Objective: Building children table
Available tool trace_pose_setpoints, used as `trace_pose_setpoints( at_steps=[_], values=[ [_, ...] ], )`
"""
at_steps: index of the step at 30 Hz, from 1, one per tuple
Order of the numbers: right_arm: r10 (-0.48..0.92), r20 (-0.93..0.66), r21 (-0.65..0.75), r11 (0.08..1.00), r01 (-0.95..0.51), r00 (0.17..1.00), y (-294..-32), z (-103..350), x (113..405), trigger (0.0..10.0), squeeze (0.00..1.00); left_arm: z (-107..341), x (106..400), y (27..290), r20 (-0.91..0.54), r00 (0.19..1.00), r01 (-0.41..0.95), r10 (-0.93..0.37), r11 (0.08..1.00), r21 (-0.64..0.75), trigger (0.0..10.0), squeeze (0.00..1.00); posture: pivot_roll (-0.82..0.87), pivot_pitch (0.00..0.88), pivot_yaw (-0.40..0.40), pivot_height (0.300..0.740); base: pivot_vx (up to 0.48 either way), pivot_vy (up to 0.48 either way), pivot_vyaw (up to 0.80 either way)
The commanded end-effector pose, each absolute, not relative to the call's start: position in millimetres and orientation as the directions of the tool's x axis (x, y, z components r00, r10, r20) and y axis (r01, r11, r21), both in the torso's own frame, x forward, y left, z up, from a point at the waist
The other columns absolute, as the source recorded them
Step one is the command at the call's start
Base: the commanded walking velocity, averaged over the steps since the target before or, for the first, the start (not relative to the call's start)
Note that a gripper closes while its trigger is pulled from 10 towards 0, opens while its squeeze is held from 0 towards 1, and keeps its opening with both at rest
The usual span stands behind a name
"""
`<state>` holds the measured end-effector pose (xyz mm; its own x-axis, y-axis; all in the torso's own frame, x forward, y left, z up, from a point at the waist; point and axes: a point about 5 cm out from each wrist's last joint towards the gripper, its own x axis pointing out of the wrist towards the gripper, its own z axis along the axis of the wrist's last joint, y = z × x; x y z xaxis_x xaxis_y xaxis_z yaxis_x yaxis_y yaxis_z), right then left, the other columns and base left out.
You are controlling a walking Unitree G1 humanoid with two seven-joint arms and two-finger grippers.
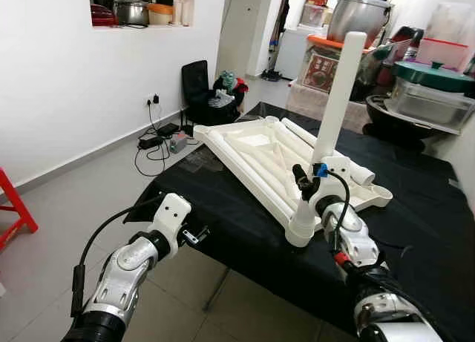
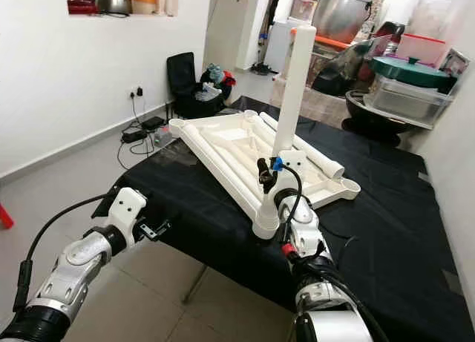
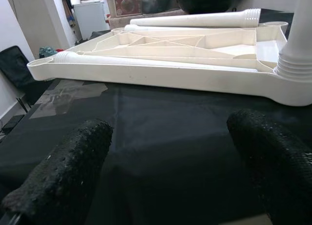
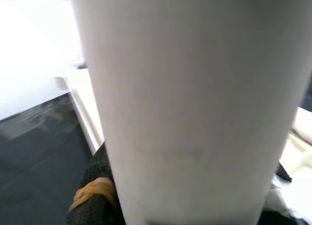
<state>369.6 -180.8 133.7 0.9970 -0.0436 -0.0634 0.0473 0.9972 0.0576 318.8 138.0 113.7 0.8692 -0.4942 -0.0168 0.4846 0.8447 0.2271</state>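
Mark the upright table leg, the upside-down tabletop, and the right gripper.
upright leg (image 1: 338,97), left eye view, mid-shaft.
tabletop (image 1: 249,143), left eye view, ribbed underside.
right gripper (image 1: 307,180), left eye view, at the leg's base.

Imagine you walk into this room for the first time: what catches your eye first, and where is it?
A tall white table leg stands upright in the near corner socket of an upside-down white tabletop on the black-covered table, with the right gripper closed around its base. The left gripper hovers open at the table's near edge.

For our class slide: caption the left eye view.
Right gripper holds a white table leg upright in the upturned tabletop's corner socket.
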Motion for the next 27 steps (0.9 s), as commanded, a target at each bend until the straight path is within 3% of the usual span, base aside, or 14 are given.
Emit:
trace_pose_setpoints(
  at_steps=[1, 9, 16, 17, 20, 21, 22, 26, 27],
  values=[
    [-0.164, -0.357, 0.122, 0.968, 0.22, 0.92, -193.7, 65.1, 339.4, 0.0, 0.0, 109.8, 318.2, 133.4, -0.038, 0.867, 0.493, -0.498, 0.841, 0.221, 10.0, 0.0, 0.07, 0.0, -0.127, 0.74, 0.0, 0.0, 0.0],
    [-0.408, -0.382, 0.13, 0.865, 0.485, 0.829, -200.9, 56.1, 325.3, 0.0, 0.0, 106.4, 319.1, 137.6, -0.056, 0.888, 0.456, -0.456, 0.859, 0.235, 10.0, 0.0, 0.07, 0.0, -0.124, 0.74, 0.0, 0.0, 0.0],
    [-0.539, -0.36, 0.1, 0.789, 0.606, 0.762, -211.6, 60.8, 320.3, 0.0, 0.0, 105.6, 322.9, 136.2, -0.066, 0.903, 0.428, -0.425, 0.871, 0.24, 10.0, 0.0, 0.06, 0.0, -0.118, 0.74, 0.0, 0.0, 0.0],
    [-0.566, -0.357, 0.09, 0.77, 0.631, 0.743, -212.7, 61.3, 319.0, 0.6, 0.0, 104.7, 323.1, 135.0, -0.07, 0.904, 0.425, -0.421, 0.873, 0.24, 10.0, 0.0, 0.06, 0.0, -0.118, 0.74, 0.0, 0.0, 0.0],
    [-0.585, -0.356, 0.083, 0.757, 0.648, 0.729, -212.7, 61.7, 318.0, 0.6, 0.0, 104.1, 323.1, 134.3, -0.073, 0.905, 0.424, -0.419, 0.873, 0.24, 10.0, 0.0, 0.06, 0.0, -0.118, 0.74, 0.0, 0.0, 0.0],
    [-0.583, -0.358, 0.083, 0.758, 0.647, 0.729, -210.7, 61.7, 317.8, 2.4, 0.0, 103.7, 322.7, 133.8, -0.074, 0.905, 0.425, -0.42, 0.873, 0.241, 10.0, 0.0, 0.06, 0.0, -0.116, 0.74, 0.0, 0.0, 0.0],
    [-0.574, -0.354, 0.08, 0.768, 0.636, 0.738, -207.8, 62.5, 318.1, 2.2, 0.0, 103.4, 322.5, 134.0, -0.075, 0.905, 0.423, -0.418, 0.873, 0.241, 10.0, 0.0, 0.06, 0.0, -0.117, 0.74, 0.0, 0.0, 0.0],
    [-0.5, -0.336, 0.056, 0.835, 0.547, 0.798, -194.7, 64.0, 321.1, 3.8, 0.0, 102.1, 322.6, 137.2, -0.082, 0.911, 0.411, -0.404, 0.878, 0.246, 10.0, 0.0, 0.06, 0.0, -0.119, 0.74, 0.0, 0.0, 0.0],
    [-0.482, -0.331, 0.053, 0.848, 0.527, 0.811, -191.8, 64.1, 321.6, 3.8, 0.0, 101.8, 322.6, 137.6, -0.083, 0.912, 0.41, -0.402, 0.878, 0.247, 10.0, 0.0, 0.06, 0.0, -0.12, 0.74, 0.0, 0.0, 0.0]
  ],
)
